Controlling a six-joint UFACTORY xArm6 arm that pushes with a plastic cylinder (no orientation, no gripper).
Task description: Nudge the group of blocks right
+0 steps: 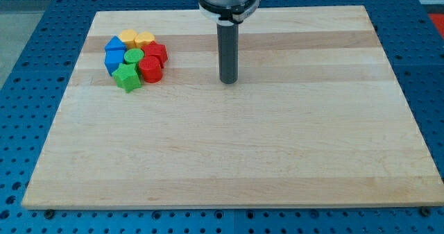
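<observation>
**Cluster of blocks at the view's upper left, my tip well to its right**

On the wooden board (229, 151), the blocks sit packed together near the view's upper-left corner, each touching its neighbours; at the cluster's left edge lie two blue blocks, the upper blue block (114, 44) and the lower blue block (113, 60), shapes hard to make out; above, side by side, sit the left yellow block (128, 37) and the right yellow block (145, 39); in the middle is a green cylinder (133, 55), and below it a green star-like block (127, 77) at the view's bottom of the group; on the right side are the upper red block (157, 52) and the lower red block (150, 69); further right, well apart from the group, my tip (229, 80) rests on the board, level with the lower red block; the arm carries no claw, only the dark rod, so there is no spread or pinch to tell.
</observation>
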